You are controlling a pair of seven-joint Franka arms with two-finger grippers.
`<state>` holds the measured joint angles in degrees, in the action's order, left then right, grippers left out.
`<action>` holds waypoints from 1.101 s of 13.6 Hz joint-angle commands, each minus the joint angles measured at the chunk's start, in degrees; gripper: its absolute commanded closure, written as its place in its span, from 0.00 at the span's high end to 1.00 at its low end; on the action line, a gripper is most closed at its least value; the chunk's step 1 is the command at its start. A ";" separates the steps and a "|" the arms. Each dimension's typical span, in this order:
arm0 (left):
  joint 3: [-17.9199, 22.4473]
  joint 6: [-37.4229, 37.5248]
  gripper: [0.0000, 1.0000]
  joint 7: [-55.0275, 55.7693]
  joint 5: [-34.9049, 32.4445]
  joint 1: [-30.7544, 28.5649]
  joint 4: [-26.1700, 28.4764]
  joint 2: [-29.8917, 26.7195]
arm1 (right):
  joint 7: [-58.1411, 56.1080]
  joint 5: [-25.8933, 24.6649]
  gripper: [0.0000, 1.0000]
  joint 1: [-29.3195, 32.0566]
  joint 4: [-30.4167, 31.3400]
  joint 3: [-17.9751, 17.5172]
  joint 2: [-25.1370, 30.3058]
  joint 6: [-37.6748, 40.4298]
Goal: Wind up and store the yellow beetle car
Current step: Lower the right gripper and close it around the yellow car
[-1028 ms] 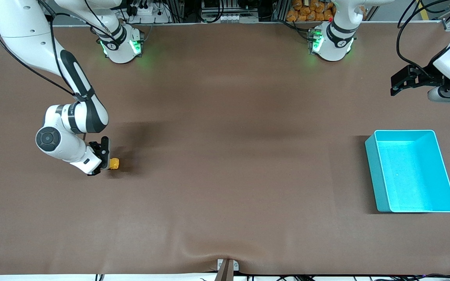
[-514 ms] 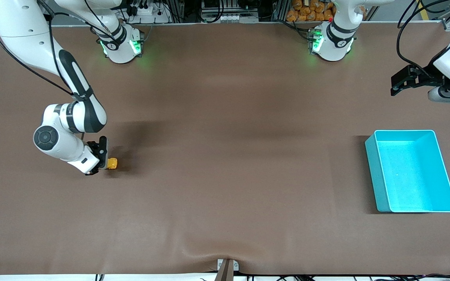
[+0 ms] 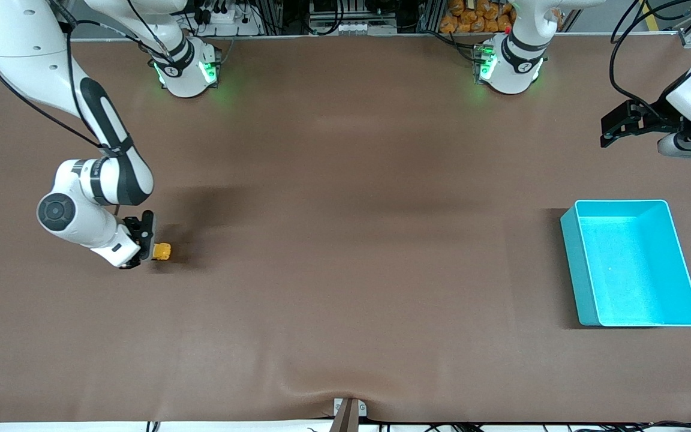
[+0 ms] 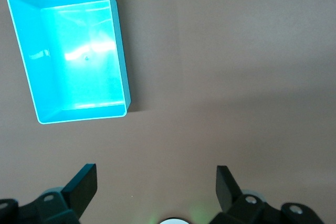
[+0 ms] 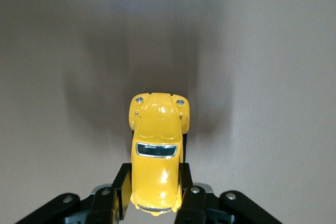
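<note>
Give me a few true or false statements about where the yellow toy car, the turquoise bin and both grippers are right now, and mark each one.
1. The right gripper is shut on the yellow beetle car. True.
2. The yellow beetle car already lies in the turquoise bin. False: the bin holds nothing, and the car is at the right arm's end of the table.
3. The left gripper is open and holds nothing. True.
4. The left gripper is over the car. False: it waits over bare table near the bin, at the left arm's end.
5. The turquoise bin lies tipped on its side. False: it stands upright with its opening up.
</note>
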<state>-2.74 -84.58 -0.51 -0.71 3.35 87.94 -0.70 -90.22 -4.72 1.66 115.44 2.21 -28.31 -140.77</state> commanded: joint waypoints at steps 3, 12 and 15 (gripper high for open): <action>0.11 -0.41 1.00 -1.07 0.18 -0.28 -0.05 -0.26 | -0.75 -1.60 0.00 4.14 2.77 -0.28 -0.96 -0.56; 0.11 -0.41 1.00 -1.07 0.18 -0.19 -0.05 -0.26 | -1.01 -8.19 0.02 10.55 2.07 -0.28 -2.45 -2.93; 0.11 -0.41 1.00 -1.07 0.27 -0.19 -0.05 -0.26 | -1.36 -9.08 0.03 12.22 1.98 -0.28 -2.54 -3.02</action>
<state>-2.72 -84.58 -0.51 -0.71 3.28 87.94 -0.70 -90.85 -12.01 11.56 116.01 2.28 -28.33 -142.79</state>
